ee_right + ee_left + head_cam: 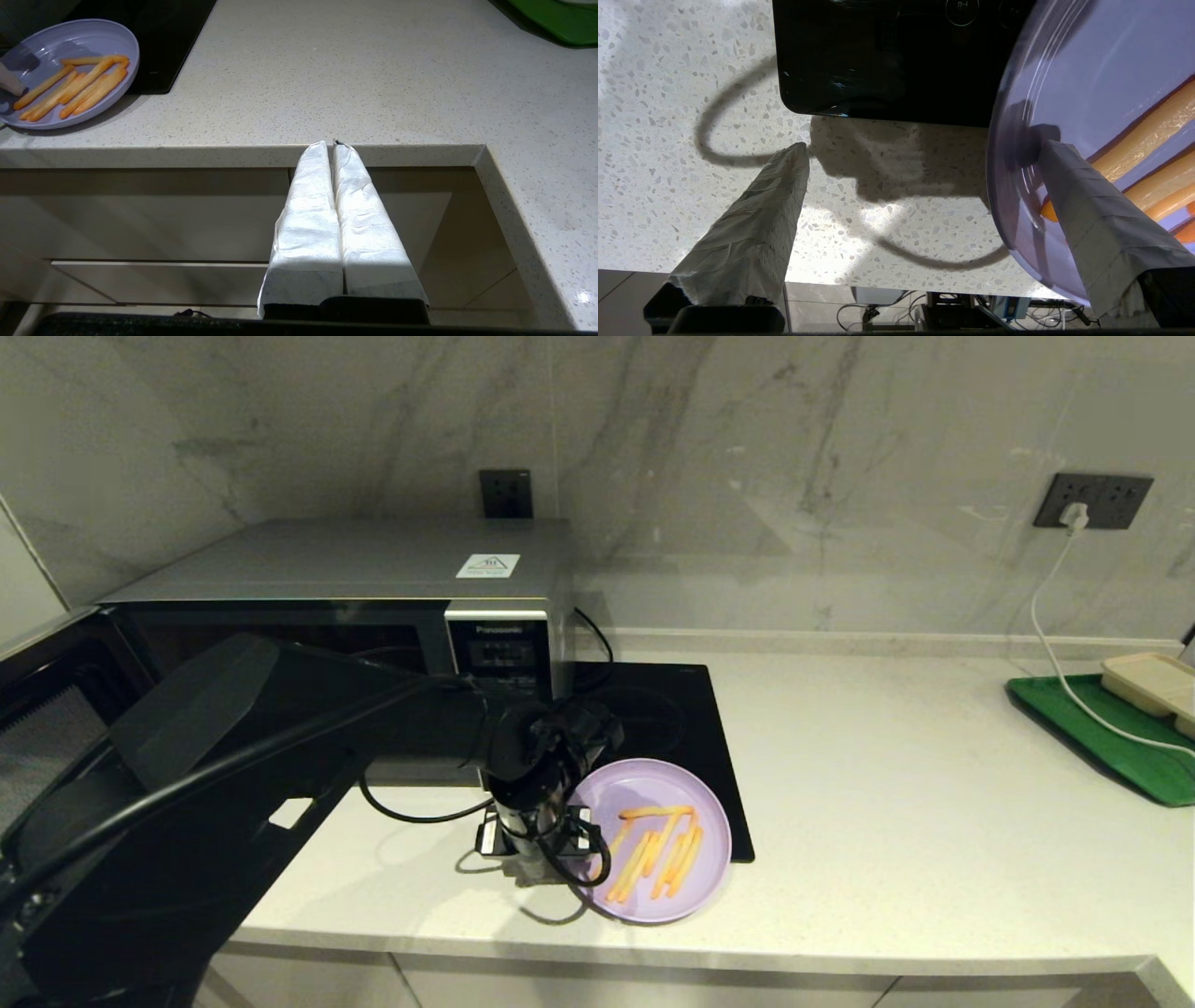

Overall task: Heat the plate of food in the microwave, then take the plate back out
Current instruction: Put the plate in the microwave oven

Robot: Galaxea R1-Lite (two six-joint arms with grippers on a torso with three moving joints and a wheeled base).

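The lilac plate of food [674, 782] lies on the counter's front part, partly over the black cooktop [686, 709], with several fries [653, 859] on it. My left gripper [540, 845] points down at the plate's left rim and is open. In the left wrist view one finger [1087, 210] stands over the inside of the plate [1087, 84] and the other finger [761, 219] over the bare counter, with the rim between them. The silver microwave [355, 560] is at the back left, its door [47, 709] swung open to the left. My right gripper [332, 143] is shut and empty, parked below the counter's front edge.
A green tray [1102, 728] with a beige compartment tray [1153, 681] sits at the far right. A white cable [1055, 653] runs from the wall socket to it. The left arm's black cable loops beside the plate. The counter's front edge is close to the plate.
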